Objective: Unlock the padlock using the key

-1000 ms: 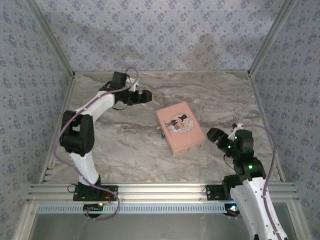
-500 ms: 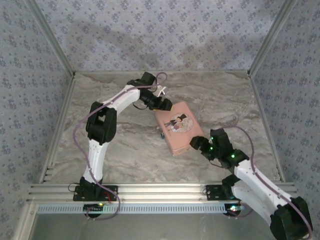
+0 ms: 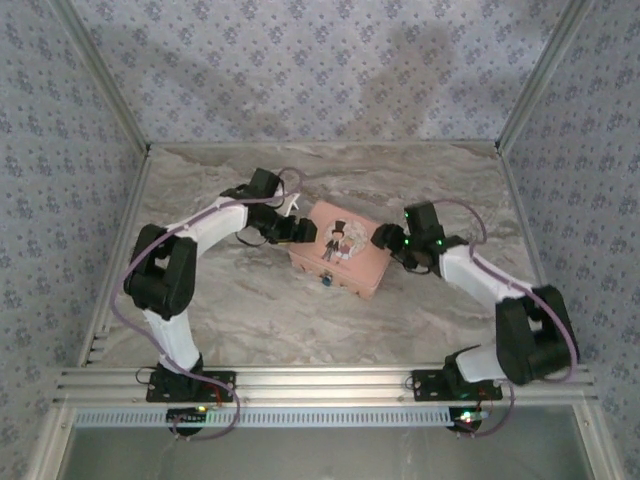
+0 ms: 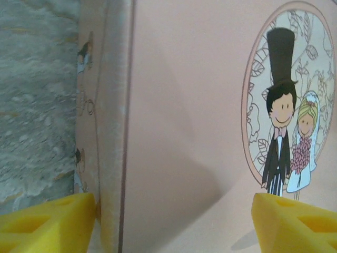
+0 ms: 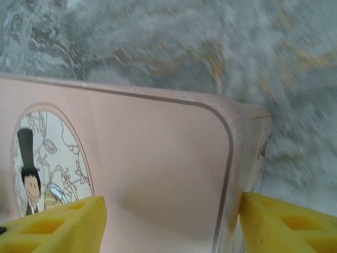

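The marble desk [image 3: 220, 300] sits inside walls [image 3: 300, 70] papered with a small blue pattern, and a metal rail [image 3: 320, 380] runs along its near edge. Both arms rise from that rail. The left arm [image 3: 190, 235] bends in from the left edge and the right arm [image 3: 480, 280] from the right edge, and they meet at the middle of the desk.

A pink tin [image 3: 340, 245] lies flat there, turned askew to the desk's edges, with its cartoon couple facing up.

The left end effector [image 3: 300, 230] is at the tin's left end. In the left wrist view its jaws are open and straddle the tin's [image 4: 184, 132] edge. One yellow pad [image 4: 47, 221] sits just beside the side wall and the other pad [image 4: 295, 221] is over the lid near the couple, so nothing is clamped.

The right end effector [image 3: 385, 240] is at the tin's right end. In the right wrist view it is also open and spans a rounded corner of the tin [image 5: 147, 168]. One pad [image 5: 52, 224] is over the lid and the other pad [image 5: 289, 224] is past the side wall, above bare marble.

The padlock [image 3: 327, 281] is a tiny dark speck against the tin's near long side, hanging from the clasp, apart from both end effectors.
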Tool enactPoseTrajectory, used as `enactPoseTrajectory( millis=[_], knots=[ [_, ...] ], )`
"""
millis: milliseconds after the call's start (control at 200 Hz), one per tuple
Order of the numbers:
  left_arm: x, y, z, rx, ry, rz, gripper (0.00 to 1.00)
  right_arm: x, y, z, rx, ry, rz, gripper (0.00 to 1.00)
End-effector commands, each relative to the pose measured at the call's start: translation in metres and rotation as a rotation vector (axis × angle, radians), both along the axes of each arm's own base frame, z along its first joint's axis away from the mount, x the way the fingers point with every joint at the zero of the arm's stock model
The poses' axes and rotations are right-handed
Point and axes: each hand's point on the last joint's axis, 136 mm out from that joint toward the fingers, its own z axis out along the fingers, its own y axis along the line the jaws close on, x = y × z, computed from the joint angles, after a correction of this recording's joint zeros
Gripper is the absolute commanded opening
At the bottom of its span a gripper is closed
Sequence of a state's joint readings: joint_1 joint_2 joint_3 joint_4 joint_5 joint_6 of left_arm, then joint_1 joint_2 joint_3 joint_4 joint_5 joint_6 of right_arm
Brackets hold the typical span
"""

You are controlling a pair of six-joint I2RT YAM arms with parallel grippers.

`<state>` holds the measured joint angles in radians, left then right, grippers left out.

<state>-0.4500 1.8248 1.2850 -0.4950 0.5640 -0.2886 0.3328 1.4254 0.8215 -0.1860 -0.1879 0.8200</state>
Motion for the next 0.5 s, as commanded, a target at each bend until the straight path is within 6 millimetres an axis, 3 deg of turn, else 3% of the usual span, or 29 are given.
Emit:
enactPoseTrajectory(
  millis=[0, 205, 320, 495],
  knots=[
    [0.009, -0.011, 0.019, -0.087, -0.055, 0.068, 0.78, 0.037, 0.030, 0.028, 0.039, -0.101, 0.119, 0.68],
    [0.020, 0.004, 0.012, -0.043, -0.073, 0.213, 0.79, 0.067, 0.043, 0.011, 0.008, -0.055, 0.165, 0.66],
    [0.025, 0.017, 0.013, -0.001, -0.101, 0.276, 0.80, 0.065, 0.040, 0.005, -0.009, -0.032, 0.157, 0.67],
    [0.026, 0.038, 0.024, 0.006, -0.115, 0.365, 0.85, 0.062, 0.025, 0.004, -0.079, -0.019, 0.151, 0.80]
  ],
)
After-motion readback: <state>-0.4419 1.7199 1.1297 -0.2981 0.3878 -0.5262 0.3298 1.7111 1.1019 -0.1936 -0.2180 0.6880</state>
